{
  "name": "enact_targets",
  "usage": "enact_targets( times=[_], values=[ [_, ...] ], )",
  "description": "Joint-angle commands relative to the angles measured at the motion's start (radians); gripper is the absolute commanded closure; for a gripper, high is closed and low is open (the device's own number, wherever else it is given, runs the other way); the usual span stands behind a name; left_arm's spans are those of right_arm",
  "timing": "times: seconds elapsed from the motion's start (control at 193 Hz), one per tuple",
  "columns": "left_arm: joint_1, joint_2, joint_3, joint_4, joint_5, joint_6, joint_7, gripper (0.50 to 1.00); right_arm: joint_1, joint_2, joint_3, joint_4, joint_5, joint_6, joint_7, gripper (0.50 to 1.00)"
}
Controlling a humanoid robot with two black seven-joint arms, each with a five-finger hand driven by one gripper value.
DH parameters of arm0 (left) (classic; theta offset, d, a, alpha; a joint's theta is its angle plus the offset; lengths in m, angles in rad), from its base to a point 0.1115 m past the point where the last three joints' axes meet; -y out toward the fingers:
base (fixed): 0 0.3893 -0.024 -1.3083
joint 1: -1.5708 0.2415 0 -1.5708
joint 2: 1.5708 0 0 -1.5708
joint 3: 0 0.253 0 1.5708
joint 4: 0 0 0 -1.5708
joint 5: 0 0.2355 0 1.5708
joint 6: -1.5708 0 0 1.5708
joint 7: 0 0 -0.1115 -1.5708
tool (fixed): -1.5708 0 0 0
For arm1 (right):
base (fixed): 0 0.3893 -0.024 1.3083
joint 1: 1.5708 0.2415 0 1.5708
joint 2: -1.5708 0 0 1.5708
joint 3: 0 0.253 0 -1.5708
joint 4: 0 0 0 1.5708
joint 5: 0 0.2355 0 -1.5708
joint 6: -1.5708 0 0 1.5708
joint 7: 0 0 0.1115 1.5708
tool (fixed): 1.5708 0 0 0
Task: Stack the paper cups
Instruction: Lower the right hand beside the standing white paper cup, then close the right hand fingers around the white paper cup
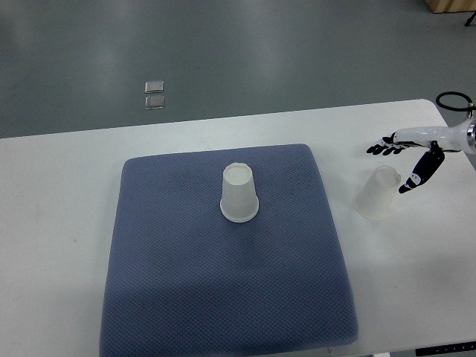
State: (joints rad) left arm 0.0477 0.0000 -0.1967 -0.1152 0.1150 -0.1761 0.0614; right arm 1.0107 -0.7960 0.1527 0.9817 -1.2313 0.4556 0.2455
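Nearest the camera lies one blue-grey mat, a textured square pad spread on the white table and reaching almost to the table's near edge. Only one table is in view, and it fills the lower two thirds of the top view.

Moving from the left, the left part of the table is bare white surface, and no left arm shows there. Beyond the table's far edge, on the grey floor, sit two small square floor plates, one just behind the other.

Two paper cups can be counted, both translucent white and both upside down with the wide rim on the surface. One cup, the cup on the mat, stands upright on its rim in the far half of the mat, roughly centred across it. The second cup stands on the bare table to the right of the mat, well apart from the first and clear of the mat's edge.

One robot hand is visible: the right hand, coming in from the right edge on a white forearm. Its dark fingers are spread and relaxed, holding nothing. The thumb points down just beside the second cup's right side; whether it touches the cup cannot be told.
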Motion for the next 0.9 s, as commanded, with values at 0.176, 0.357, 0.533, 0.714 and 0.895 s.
enact_targets(
  times=[0.176,0.357,0.533,0.714,0.895],
  values=[
    [0.0,0.0,0.0,0.0,0.0,0.0,0.0,0.5,-0.003,0.011,-0.038,0.0,-0.01,-0.055,0.0,0.579],
    [0.0,0.0,-0.001,0.0,0.0,0.001,0.0,0.5,-0.011,0.024,-0.041,0.0,-0.008,-0.078,-0.002,0.576],
    [0.0,0.0,0.0,0.0,0.0,0.001,0.0,0.5,-0.007,0.029,-0.07,0.0,-0.008,-0.097,-0.003,0.579],
    [0.0,0.0,0.0,0.0,0.0,0.0,0.0,0.5,-0.009,0.049,-0.096,0.0,-0.008,-0.127,-0.003,0.585],
    [0.0,0.0,-0.001,0.0,0.0,0.001,0.0,0.5,-0.007,0.064,-0.134,0.0,-0.008,-0.169,-0.003,0.619]
  ],
)
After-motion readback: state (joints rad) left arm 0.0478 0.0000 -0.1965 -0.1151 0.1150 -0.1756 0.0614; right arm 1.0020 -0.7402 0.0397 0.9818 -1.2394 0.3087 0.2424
